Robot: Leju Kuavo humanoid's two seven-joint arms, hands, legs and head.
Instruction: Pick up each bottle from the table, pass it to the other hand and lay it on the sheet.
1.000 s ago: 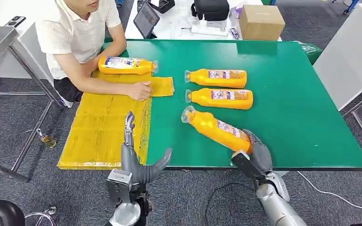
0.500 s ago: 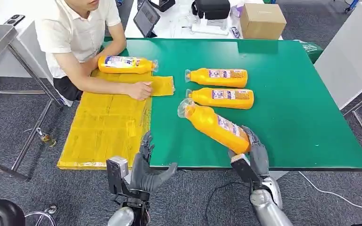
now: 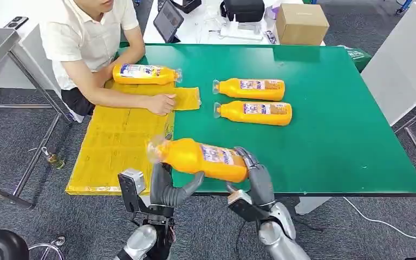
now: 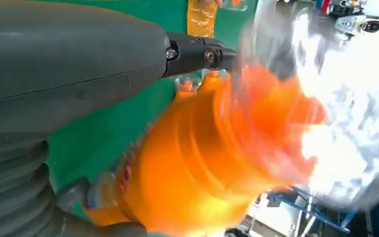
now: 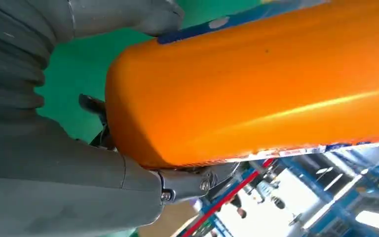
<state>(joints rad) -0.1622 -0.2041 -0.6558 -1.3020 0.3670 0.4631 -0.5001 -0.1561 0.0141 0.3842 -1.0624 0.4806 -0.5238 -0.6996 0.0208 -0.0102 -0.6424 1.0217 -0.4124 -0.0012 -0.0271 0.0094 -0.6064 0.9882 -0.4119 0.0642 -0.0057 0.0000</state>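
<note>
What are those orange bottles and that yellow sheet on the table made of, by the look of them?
The bottle in the right hand looks like glossy plastic: the right wrist view shows a smooth shine along its side, and its cap end looks clear. The yellow sheet seems thin plastic film or a bag, shiny and creased. The green table has a matte top.

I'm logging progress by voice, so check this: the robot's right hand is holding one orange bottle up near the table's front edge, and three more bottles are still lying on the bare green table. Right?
Not quite. The head view shows the right hand holding an orange bottle near the front edge, but only two bottles lie on the bare green table. The third bottle lies on the yellow sheet.
</note>
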